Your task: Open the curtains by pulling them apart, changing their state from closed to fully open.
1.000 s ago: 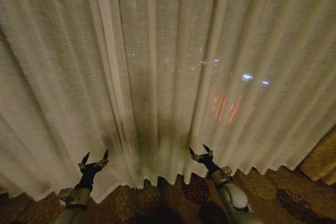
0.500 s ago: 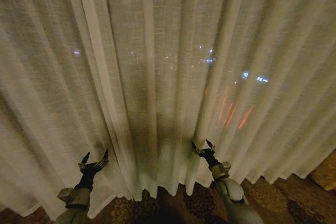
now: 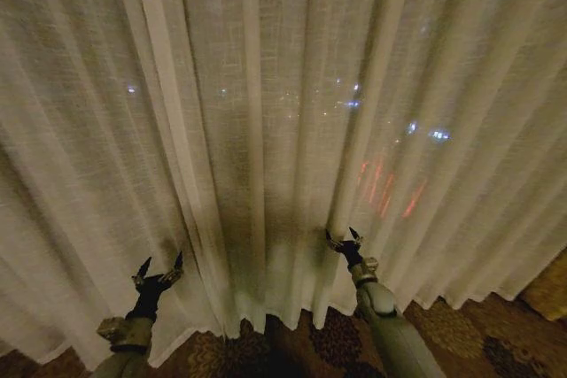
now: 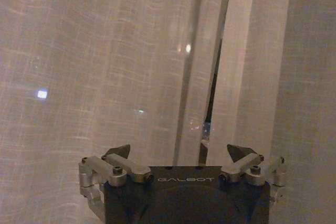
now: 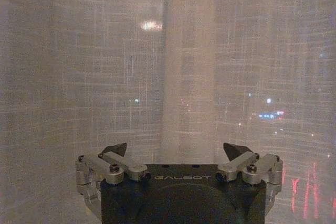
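Observation:
The sheer cream-white curtains hang closed across the head view, pleated, with city lights glowing through. A narrow dark gap between the two curtain panels shows in the left wrist view. My left gripper is open at the lower left, a short way in front of the fabric. My right gripper is open at the lower middle right, its tips reaching up to a pleat. In the wrist views my left gripper and right gripper both face the curtains with nothing between their fingers.
Dark patterned carpet shows below the curtain hem. A patch of golden-yellow drape sits at the far right edge.
The camera has moved closer to the curtains, so the view has shifted. My right arm has stretched forward toward the fabric. My left gripper has stayed in place.

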